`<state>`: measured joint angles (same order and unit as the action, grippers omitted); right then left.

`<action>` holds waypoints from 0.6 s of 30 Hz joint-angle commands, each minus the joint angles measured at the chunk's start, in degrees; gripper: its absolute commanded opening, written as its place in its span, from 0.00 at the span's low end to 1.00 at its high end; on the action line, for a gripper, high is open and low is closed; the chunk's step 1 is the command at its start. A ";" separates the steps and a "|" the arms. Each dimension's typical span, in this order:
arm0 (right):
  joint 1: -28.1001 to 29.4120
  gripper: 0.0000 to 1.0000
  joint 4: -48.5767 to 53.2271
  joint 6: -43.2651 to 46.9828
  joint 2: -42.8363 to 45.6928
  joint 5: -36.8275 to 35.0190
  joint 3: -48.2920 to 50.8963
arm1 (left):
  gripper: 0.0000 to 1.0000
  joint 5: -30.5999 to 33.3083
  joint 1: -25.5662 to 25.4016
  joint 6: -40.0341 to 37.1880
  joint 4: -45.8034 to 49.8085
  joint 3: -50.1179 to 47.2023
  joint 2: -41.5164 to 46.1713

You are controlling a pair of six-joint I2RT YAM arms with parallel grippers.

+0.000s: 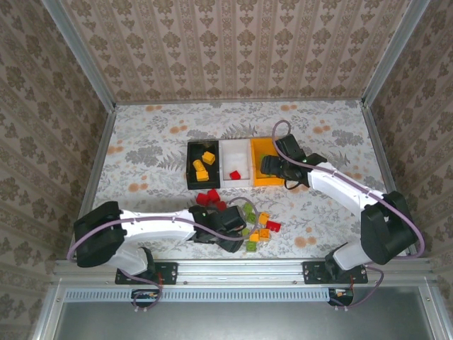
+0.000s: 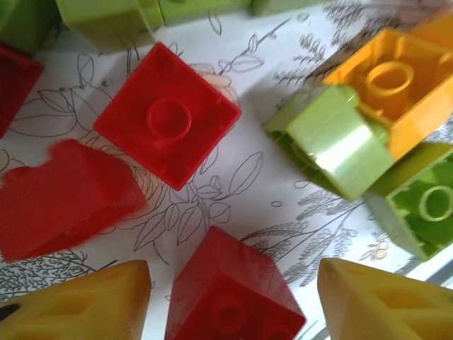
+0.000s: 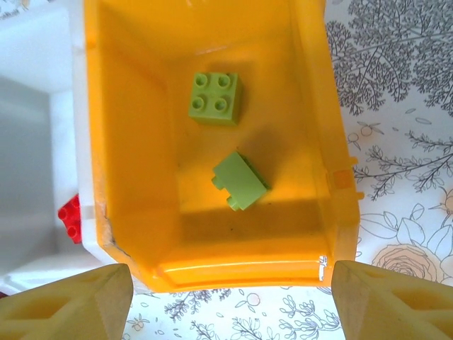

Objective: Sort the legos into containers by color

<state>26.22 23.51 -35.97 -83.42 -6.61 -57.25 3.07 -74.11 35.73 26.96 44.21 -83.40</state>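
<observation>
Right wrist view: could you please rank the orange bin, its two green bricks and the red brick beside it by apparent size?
1. orange bin
2. studs-up green brick and tipped green brick: look alike, tied
3. red brick: smallest showing, but partly hidden by the bin's wall, so unsure

Sorting by colour, partly done.
The black bin (image 1: 190, 167), at nine o'clock in the row, holds three yellow bricks (image 1: 208, 157). The white bin (image 1: 236, 151) in the middle holds one red brick (image 1: 235, 174). The orange bin (image 3: 312, 106), at three o'clock, holds two green bricks (image 3: 214, 99). Loose legos (image 1: 207, 198) in red, yellow and green lie mixed at six o'clock of the row.
</observation>
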 commanded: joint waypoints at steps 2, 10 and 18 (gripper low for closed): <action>-1.11 0.76 -1.12 -0.12 2.33 1.16 1.26 | 0.57 2.97 -0.91 0.32 3.72 1.52 -1.33; -2.73 0.77 -1.00 -0.25 2.99 1.67 1.36 | 0.39 5.62 -1.04 -0.58 5.80 2.87 2.69; -3.31 0.77 -1.84 -0.85 5.33 1.95 3.12 | 0.35 6.82 9.86 -10.01 4.77 13.24 5.20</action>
<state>23.29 22.46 -36.01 -80.25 -5.50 -55.18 8.84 -69.23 31.14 33.30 53.39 -78.87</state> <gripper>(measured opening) 0.767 0.412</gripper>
